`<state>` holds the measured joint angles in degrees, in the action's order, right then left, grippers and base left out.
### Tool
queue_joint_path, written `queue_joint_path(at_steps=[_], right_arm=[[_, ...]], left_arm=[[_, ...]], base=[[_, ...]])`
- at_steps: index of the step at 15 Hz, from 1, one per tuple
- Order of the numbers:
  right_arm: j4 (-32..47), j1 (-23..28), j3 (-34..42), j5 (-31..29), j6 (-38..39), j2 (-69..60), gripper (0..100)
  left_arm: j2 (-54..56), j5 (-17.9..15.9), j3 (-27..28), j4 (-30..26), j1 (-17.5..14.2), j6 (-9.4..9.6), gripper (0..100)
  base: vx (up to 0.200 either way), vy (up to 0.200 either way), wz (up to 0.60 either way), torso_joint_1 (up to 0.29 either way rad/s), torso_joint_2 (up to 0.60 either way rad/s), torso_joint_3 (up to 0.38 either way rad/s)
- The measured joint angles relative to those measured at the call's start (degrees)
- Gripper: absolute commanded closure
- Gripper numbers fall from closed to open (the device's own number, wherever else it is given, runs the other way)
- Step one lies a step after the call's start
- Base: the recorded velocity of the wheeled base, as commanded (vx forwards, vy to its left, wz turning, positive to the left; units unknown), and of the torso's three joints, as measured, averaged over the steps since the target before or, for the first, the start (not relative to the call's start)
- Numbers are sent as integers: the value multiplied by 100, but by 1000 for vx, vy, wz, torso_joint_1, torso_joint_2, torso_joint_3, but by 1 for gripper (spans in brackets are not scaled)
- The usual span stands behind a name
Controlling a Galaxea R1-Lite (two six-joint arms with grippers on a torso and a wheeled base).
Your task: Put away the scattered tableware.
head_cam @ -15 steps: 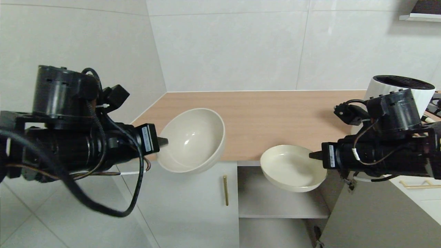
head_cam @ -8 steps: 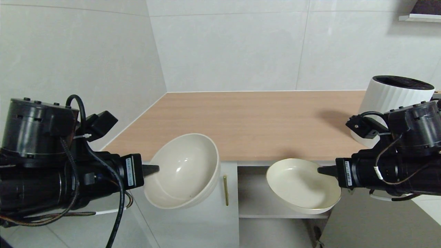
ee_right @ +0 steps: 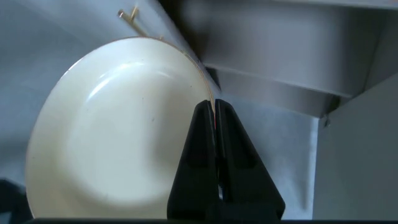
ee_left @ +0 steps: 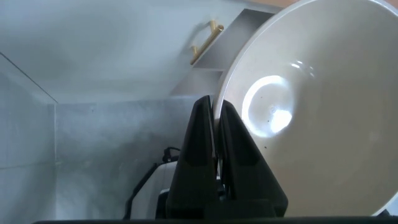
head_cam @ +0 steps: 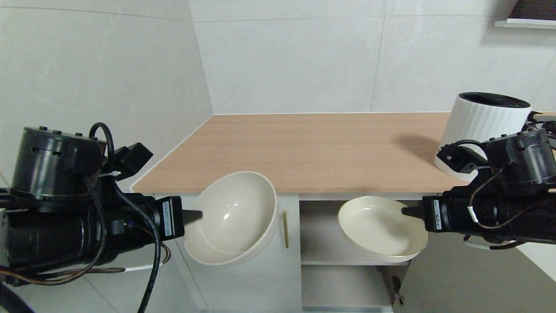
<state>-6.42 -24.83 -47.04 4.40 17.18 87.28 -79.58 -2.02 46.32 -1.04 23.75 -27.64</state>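
Note:
A deep cream bowl point(head_cam: 232, 215) hangs in front of the shut cabinet door, below the counter edge, with my left gripper point(head_cam: 193, 215) shut on its rim. In the left wrist view the bowl point(ee_left: 311, 112) rises past the two closed fingers point(ee_left: 202, 137). A shallow cream plate point(head_cam: 380, 228) is held at the mouth of the open cabinet, my right gripper point(head_cam: 408, 212) shut on its rim. The right wrist view shows the plate point(ee_right: 118, 130) beside the pinched fingers point(ee_right: 202, 143), with the cabinet shelf point(ee_right: 280, 90) beyond.
A wooden countertop point(head_cam: 312, 148) spans the back, with a white ribbed cylinder point(head_cam: 482, 130) at its right end. Below it, an open cabinet with a shelf point(head_cam: 325, 256) sits beside a shut door with a brass handle point(head_cam: 285, 229). Tiled walls close the left side.
Both arms have drawn back a little, mostly level, holding the bowl and the plate below the counter edge, in front of the cabinet. The head view has shifted slightly.

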Motion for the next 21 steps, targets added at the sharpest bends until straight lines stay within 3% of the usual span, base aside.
queue_joint_path(at_steps=[5, 21], right_arm=[[-20, 33, 9, 5, -2, 113, 100], [-41, 41, 77, -2, -13, 318, 100]], left_arm=[[-32, -9, 6, 9, -2, 7, 100], [-55, -9, 4, -5, -2, 11, 100]], base=[[0, 0, 0, -41, 100, 58], [0, 0, 0, -153, 434, 281]])
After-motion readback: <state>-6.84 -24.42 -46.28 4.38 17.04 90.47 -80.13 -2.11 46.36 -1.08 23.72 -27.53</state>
